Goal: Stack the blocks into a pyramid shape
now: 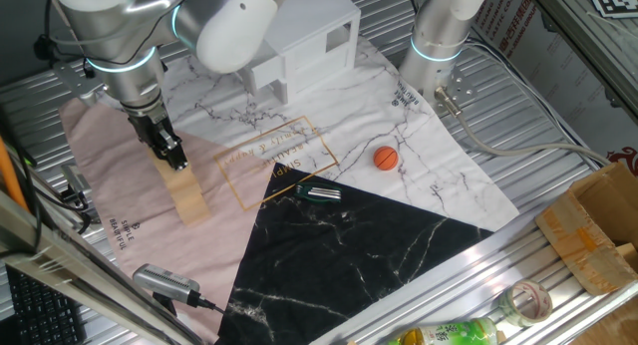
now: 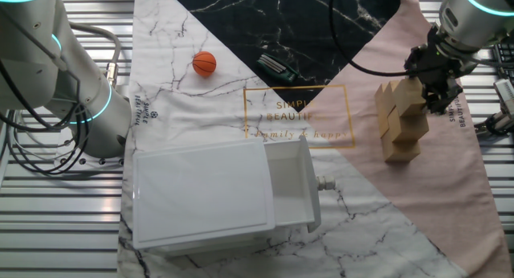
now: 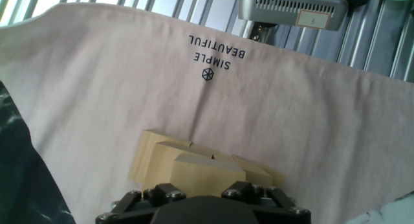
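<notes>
Hand view: blocks under pincer

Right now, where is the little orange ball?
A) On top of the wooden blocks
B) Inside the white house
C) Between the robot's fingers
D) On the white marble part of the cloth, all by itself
D. The orange ball sits alone on the white marble part of the cloth, far from the wooden blocks under the gripper and outside the white house.
</notes>
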Motion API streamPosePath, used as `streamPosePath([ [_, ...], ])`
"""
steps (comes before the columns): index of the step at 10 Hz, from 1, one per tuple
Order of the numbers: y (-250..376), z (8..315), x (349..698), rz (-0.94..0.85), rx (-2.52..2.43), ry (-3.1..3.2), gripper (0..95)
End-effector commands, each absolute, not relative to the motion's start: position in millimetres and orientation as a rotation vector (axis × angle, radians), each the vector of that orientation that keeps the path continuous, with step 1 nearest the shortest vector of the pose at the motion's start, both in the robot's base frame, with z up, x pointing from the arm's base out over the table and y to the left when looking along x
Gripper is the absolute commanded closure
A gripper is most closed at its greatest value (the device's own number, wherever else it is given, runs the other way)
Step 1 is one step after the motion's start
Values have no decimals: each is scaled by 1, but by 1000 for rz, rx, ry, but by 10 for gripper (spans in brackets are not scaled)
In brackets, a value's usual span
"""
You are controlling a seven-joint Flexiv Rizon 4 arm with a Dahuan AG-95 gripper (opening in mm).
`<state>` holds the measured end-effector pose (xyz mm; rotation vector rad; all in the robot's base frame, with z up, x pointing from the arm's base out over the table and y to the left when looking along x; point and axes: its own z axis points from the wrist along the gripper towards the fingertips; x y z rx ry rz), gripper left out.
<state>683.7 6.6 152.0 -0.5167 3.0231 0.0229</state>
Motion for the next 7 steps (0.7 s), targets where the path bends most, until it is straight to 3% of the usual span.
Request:
streamPosePath([
  [1,7,152,684,25,-517,3025,190],
  [3,7,152,684,28,-514,3026,190],
  [4,8,154,682,25,-510,3033,0],
  [7,14,164,678,5,-508,3043,0],
])
